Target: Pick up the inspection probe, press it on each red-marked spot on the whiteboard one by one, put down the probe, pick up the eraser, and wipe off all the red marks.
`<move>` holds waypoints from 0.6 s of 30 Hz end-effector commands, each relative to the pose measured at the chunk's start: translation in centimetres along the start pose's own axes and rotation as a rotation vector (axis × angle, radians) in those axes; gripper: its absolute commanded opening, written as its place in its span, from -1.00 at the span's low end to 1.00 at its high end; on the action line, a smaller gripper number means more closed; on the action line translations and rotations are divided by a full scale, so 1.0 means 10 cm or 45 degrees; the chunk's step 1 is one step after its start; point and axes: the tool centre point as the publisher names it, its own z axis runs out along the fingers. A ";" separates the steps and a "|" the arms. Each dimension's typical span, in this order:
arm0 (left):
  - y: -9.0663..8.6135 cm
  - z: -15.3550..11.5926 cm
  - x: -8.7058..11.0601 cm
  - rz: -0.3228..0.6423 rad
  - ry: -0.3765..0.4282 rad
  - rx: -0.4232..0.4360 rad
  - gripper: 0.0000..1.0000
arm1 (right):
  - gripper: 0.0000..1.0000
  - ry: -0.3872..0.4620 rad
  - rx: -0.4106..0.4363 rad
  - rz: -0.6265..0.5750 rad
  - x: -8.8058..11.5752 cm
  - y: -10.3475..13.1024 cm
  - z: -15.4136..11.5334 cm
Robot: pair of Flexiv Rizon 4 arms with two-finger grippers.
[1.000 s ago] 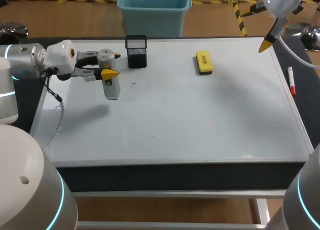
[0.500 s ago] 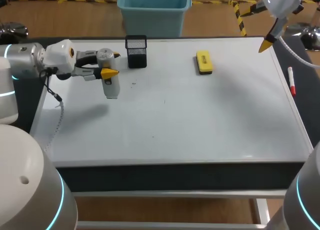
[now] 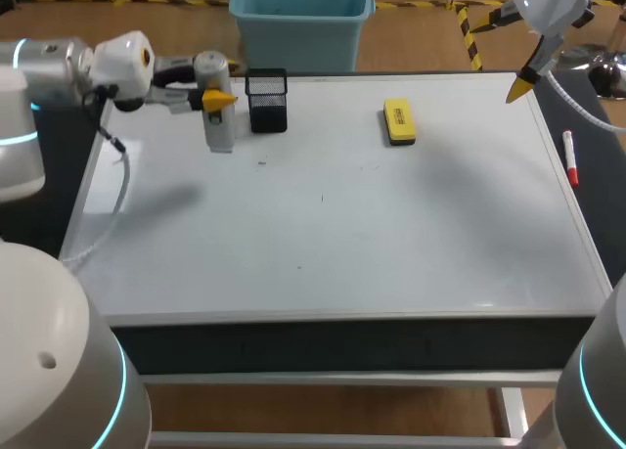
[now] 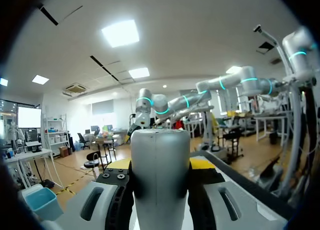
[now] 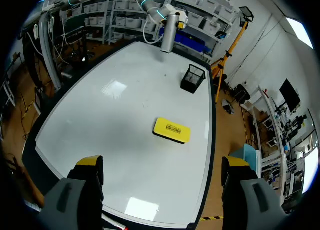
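Left arm (image 3: 59, 63) enters at the far-left corner, wrist roughly level, pointing across the board. Left gripper (image 3: 213, 85) is clamped on the probe (image 3: 219, 126), a grey cylinder held near upright. Its lower end is over the far-left part of the whiteboard (image 3: 342, 234); it is clear of the surface. Black mesh holder (image 3: 266, 102) stands just beside the probe, on its right. A few tiny specks (image 3: 262, 161) sit on the board near the holder and toward the middle, colour not readable. Eraser (image 3: 398, 120), yellow, lies flat at the far middle, well apart from both grippers. Right arm (image 3: 548, 4) hangs over the far-right corner, with the right gripper (image 3: 521, 87) angled down above the board's edge. Red marker (image 3: 569, 157) lies on the dark strip off the board's right edge.

View diffs:
- **Left wrist view:** shows finger pads (image 4: 120, 190) pressed on both sides of the probe, its rounded end facing out.
- **Right wrist view:** shows its fingers (image 5: 87, 175) spread wide with only board between them. Head view shows both of their yellow tips. Right wrist view also shows probe, holder and eraser from the opposite side, eraser nearest.
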 end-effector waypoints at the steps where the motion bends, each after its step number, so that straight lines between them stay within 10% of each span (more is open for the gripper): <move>1: -0.06 0.05 -0.34 -0.020 0.086 0.027 -1.00 | 1.00 0.003 0.003 -0.002 0.00 0.00 -0.01; 18: -0.22 0.40 -1.07 0.041 0.125 0.061 -1.00 | 1.00 0.003 0.003 -0.002 0.00 0.00 -0.01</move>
